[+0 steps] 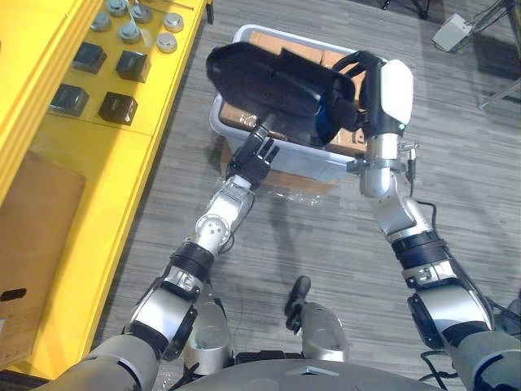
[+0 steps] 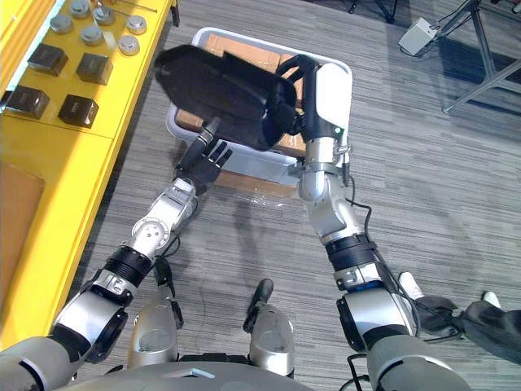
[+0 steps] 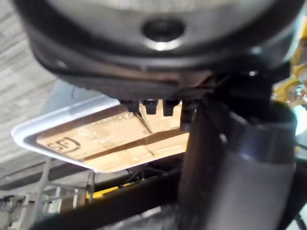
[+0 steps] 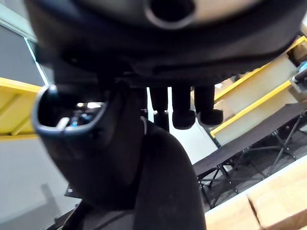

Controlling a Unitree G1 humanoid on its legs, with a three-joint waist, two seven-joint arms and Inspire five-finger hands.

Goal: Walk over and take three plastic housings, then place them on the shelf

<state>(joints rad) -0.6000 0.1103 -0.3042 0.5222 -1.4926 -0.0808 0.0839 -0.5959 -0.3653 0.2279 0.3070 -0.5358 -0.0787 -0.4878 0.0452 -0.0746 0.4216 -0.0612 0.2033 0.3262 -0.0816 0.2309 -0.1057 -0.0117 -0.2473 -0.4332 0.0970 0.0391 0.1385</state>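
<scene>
A large black plastic housing (image 1: 269, 81) hangs in the air over a white bin (image 1: 244, 37). My right hand (image 1: 383, 94), with its white cover, is at the housing's right end, fingers (image 4: 182, 115) curled round it; the housing (image 4: 144, 167) shows up close in the right wrist view. My left hand (image 1: 254, 159) is below the housing's left part, its straight fingers (image 3: 152, 106) reaching up to its lower edge. The bin (image 3: 48, 127) holds closed cardboard (image 3: 115, 139) boxes.
A yellow shelf (image 1: 106, 163) runs along the left, carrying black blocks (image 1: 118, 107) and silver round parts (image 1: 130, 32). The bin rests on a cardboard box (image 1: 301, 177) on the grey floor. A grey box (image 1: 452, 32) and metal stand legs (image 1: 505, 90) are at the far right.
</scene>
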